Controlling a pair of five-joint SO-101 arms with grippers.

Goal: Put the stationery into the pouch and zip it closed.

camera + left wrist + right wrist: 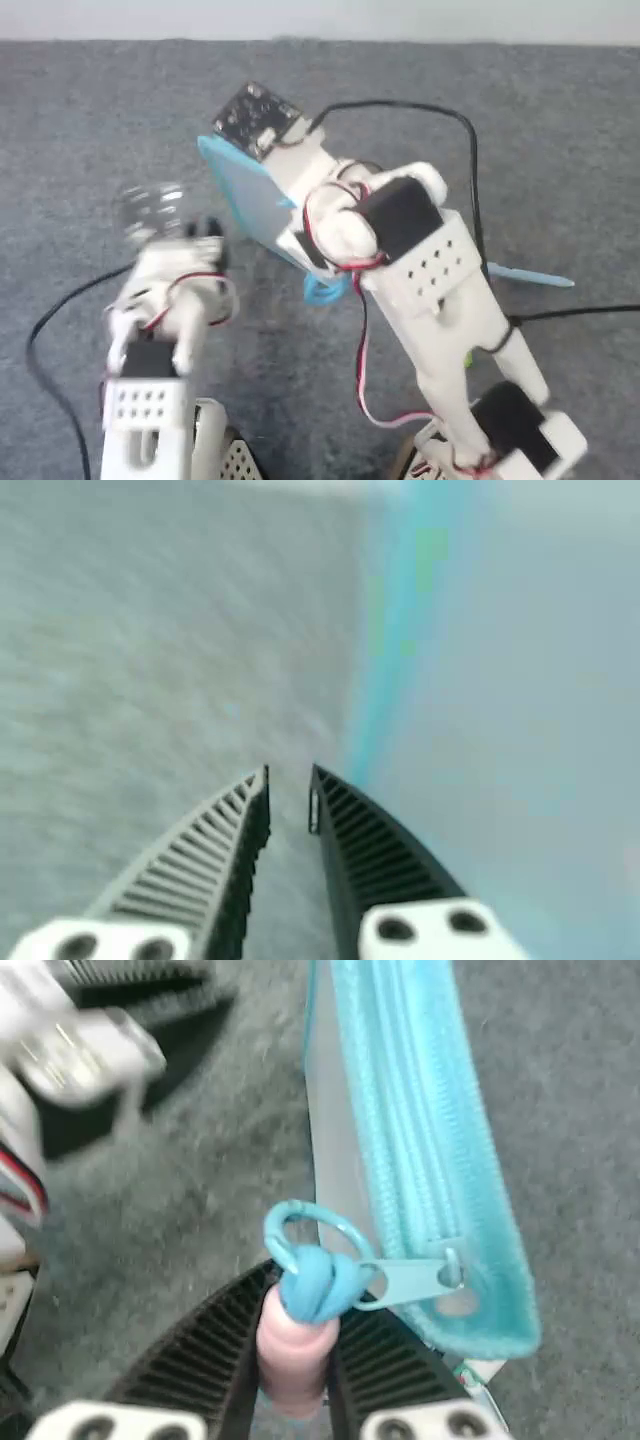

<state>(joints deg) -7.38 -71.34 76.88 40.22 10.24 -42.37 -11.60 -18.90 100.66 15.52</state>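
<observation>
The light blue pouch [245, 195] hangs above the grey carpet, its zipper edge [420, 1140] running away from my right gripper. My right gripper [297, 1305] is shut on a pink tab [295, 1355] tied by a blue cord knot [315, 1280] and ring to the zipper pull [410, 1280], at the near end of the zipper. In the high view the blue cord [325, 290] shows just under the right arm. My left gripper [288, 772] hovers over the carpet beside the pouch's edge [400, 650], its fingers a narrow gap apart with nothing between them.
A light blue pen-like stick [530, 275] lies on the carpet to the right, partly behind the right arm. Black cables [440, 110] loop over the carpet behind and left of the arms. The left arm [80, 1050] is close beside the pouch.
</observation>
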